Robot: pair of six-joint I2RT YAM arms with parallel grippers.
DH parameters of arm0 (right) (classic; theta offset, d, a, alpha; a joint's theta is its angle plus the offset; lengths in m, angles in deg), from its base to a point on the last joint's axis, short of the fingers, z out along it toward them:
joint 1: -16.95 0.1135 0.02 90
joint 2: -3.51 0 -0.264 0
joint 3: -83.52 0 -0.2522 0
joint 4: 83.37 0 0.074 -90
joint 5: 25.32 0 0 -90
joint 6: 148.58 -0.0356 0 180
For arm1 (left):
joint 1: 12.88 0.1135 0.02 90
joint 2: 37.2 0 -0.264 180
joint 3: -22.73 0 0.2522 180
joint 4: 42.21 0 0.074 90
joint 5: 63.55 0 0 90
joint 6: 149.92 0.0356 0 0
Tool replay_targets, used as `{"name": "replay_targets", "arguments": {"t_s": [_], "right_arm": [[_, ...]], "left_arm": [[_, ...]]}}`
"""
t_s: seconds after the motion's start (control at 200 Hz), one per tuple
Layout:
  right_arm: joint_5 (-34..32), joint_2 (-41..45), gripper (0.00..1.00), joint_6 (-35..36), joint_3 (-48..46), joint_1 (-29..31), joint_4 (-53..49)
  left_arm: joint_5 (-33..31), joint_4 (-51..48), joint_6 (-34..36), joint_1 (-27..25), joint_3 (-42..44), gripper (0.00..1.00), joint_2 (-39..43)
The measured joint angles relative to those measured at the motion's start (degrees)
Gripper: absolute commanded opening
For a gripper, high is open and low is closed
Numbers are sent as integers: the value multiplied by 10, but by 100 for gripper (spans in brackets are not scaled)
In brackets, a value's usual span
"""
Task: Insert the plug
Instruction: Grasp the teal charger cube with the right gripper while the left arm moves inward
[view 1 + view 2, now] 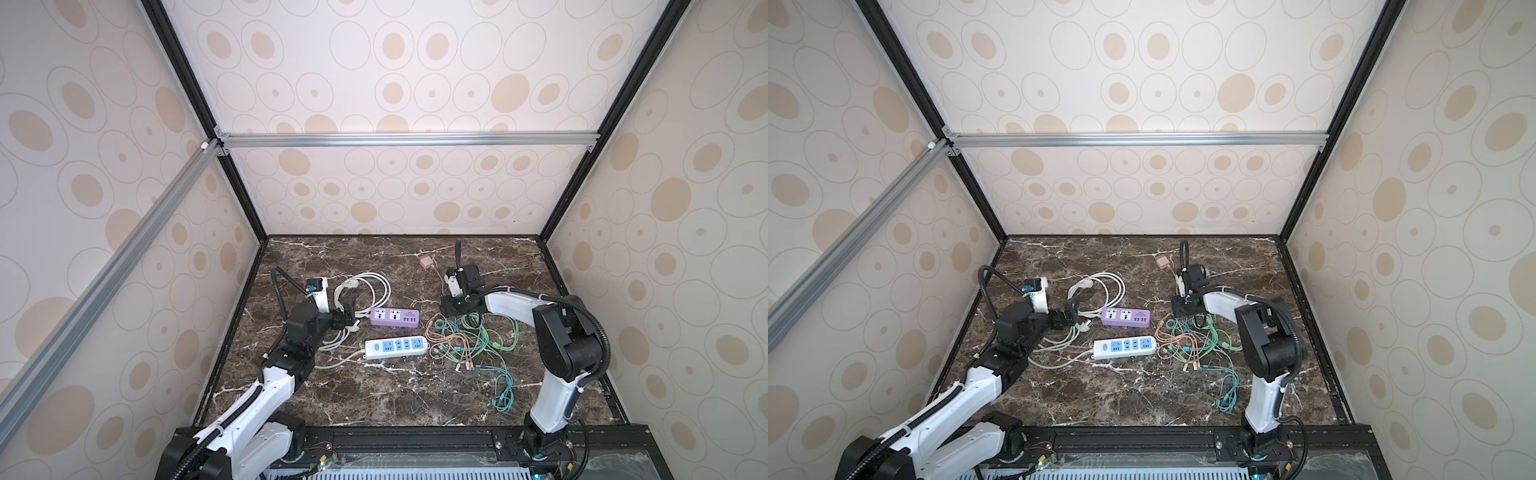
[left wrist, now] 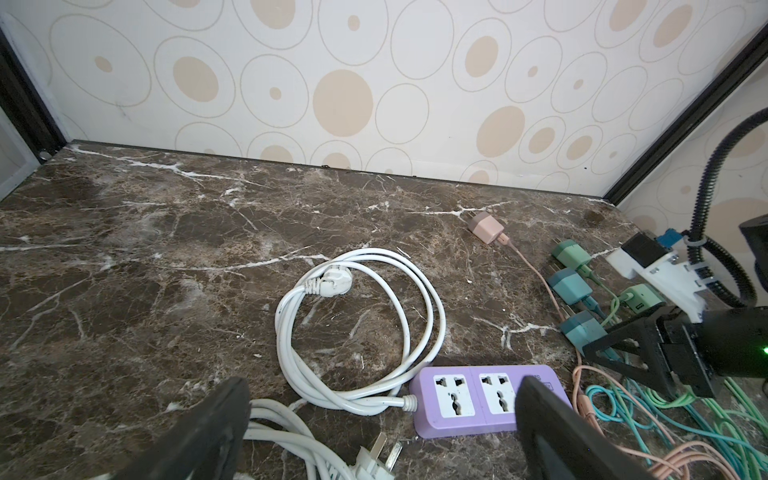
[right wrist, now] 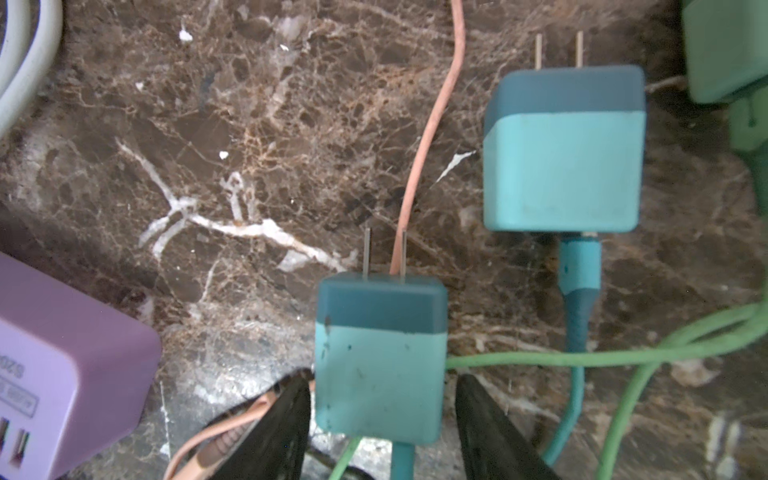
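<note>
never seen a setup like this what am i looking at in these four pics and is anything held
Two robot arms with pincer grippers work over a marble table. Two pictures look down from overhead, nearly alike; the other two come from cameras on each wrist. On the table lie a purple power strip, a white-and-blue power strip, a coiled white cord and tangled coloured charger cables. The left gripper is open and empty. The right gripper has its jaws either side of a teal charger, not clearly clamped yet.
</note>
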Motion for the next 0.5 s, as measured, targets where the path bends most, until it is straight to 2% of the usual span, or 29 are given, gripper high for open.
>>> {"name": "replay_targets", "arguments": {"t_s": [0.24, 0.5], "right_arm": [[-4, -12, 50, 7, 8, 0, 3], [-4, -12, 31, 15, 8, 2, 6]], "left_arm": [[3, 0, -3, 0, 0, 99, -1], [22, -2, -14, 0, -10, 99, -14]]}}
